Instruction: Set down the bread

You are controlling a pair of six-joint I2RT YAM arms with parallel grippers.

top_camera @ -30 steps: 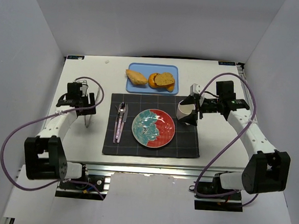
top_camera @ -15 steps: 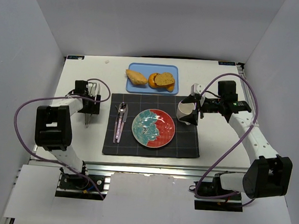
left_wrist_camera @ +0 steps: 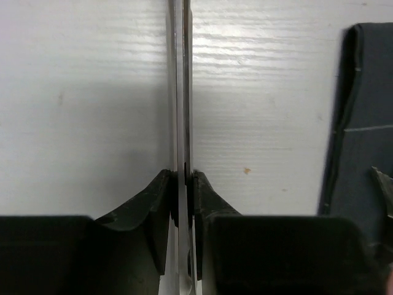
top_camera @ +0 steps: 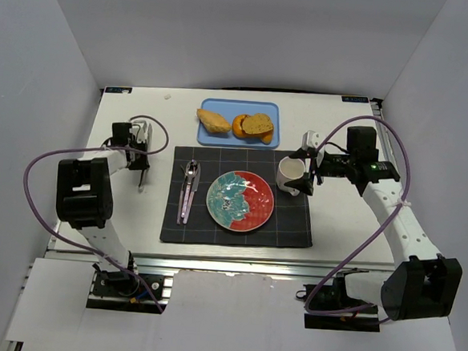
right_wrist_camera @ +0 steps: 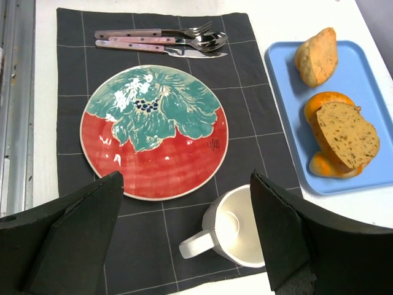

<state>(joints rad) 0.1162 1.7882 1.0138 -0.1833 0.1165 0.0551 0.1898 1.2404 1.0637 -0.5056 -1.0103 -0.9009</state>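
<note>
The bread [top_camera: 214, 121] is a pale golden roll lying at the left end of the blue tray [top_camera: 274, 114]; the right wrist view has the bread [right_wrist_camera: 317, 56] at its top right. My right gripper [top_camera: 308, 166] is open, its fingers spread beside a white mug [top_camera: 291, 175] that stands upright on the dark placemat. In its own view the right gripper [right_wrist_camera: 187, 178] holds nothing and the mug [right_wrist_camera: 236, 230] sits low, near the right finger. My left gripper [top_camera: 143, 158] is far left of the tray. In its own view the left gripper [left_wrist_camera: 184, 178] is shut on thin metal tongs [left_wrist_camera: 179, 92].
A red and teal plate [top_camera: 240, 200] lies in the middle of the placemat [top_camera: 286, 227], with cutlery [top_camera: 188, 190] to its left. On the tray, a brown-crusted slice [top_camera: 260, 124] leans on an orange piece [top_camera: 240, 126]. White walls close in the table.
The right gripper has stayed open beside the mug, which still stands upright on the mat, and has barely moved. The left gripper has shut on the tongs.
</note>
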